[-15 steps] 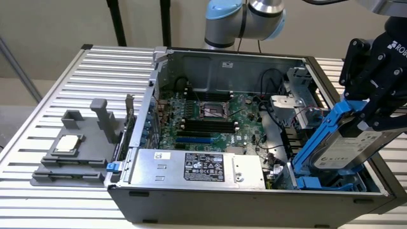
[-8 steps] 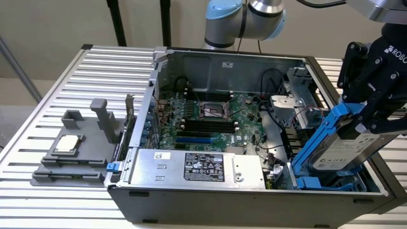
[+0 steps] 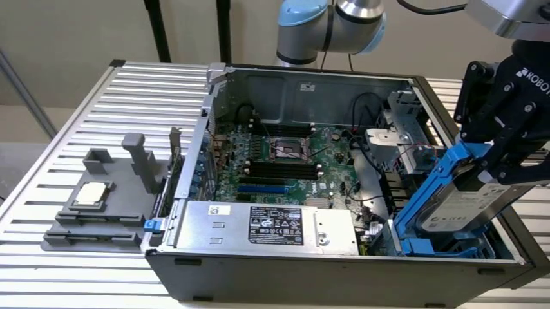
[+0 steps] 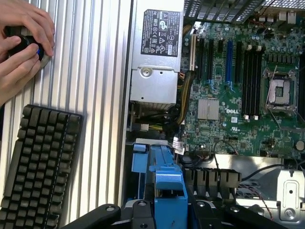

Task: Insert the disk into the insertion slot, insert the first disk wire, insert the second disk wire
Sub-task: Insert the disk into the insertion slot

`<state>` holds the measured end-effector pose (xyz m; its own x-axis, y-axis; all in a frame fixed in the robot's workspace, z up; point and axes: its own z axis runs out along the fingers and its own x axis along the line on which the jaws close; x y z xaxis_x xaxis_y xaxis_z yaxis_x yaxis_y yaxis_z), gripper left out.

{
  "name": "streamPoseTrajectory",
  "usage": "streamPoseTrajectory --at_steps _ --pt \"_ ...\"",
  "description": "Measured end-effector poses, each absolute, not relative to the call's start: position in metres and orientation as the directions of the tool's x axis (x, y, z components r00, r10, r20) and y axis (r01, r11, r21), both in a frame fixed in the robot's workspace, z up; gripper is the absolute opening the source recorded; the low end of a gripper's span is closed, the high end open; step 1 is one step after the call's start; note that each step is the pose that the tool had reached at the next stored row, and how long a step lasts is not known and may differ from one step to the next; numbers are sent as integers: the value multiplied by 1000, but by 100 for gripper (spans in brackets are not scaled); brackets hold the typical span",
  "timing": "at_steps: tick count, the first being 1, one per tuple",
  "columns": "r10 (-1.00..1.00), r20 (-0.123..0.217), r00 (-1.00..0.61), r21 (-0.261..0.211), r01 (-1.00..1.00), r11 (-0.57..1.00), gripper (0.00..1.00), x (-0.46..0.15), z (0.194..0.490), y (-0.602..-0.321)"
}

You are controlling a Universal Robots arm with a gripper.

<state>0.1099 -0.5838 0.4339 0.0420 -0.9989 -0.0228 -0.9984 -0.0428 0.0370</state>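
To the exterior view's right of the power supply (image 3: 266,225), the disk (image 3: 455,209) leans tilted, its lower end in the blue slot (image 3: 419,248). The gripper (image 3: 507,168), jaws half closed, clamps the disk's upper end.

- The arm (image 3: 331,26) shows its grey and light-blue joints at the top of the exterior view.
- Its wrist (image 3: 516,16) sits at the exterior view's upper right.
- The black gripper (image 3: 503,168) hangs below the wrist, pointing down and slightly tilted.
- Its fingers (image 3: 526,168) are clamped on the disk (image 3: 464,205), gripping the blue carrier frame and holding it at a slant.
- In the wrist view, the gripper (image 4: 167,212) has black finger links on both sides of the frame.
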Motion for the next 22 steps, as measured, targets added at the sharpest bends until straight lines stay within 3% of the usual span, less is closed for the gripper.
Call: streamPoseTrajectory --at_steps 17,22 --pt "-998 -36 50 36 -998 -51 32 110 424 -585" --pt "-998 -40 52 36 -998 -53 40 110 423 -585"
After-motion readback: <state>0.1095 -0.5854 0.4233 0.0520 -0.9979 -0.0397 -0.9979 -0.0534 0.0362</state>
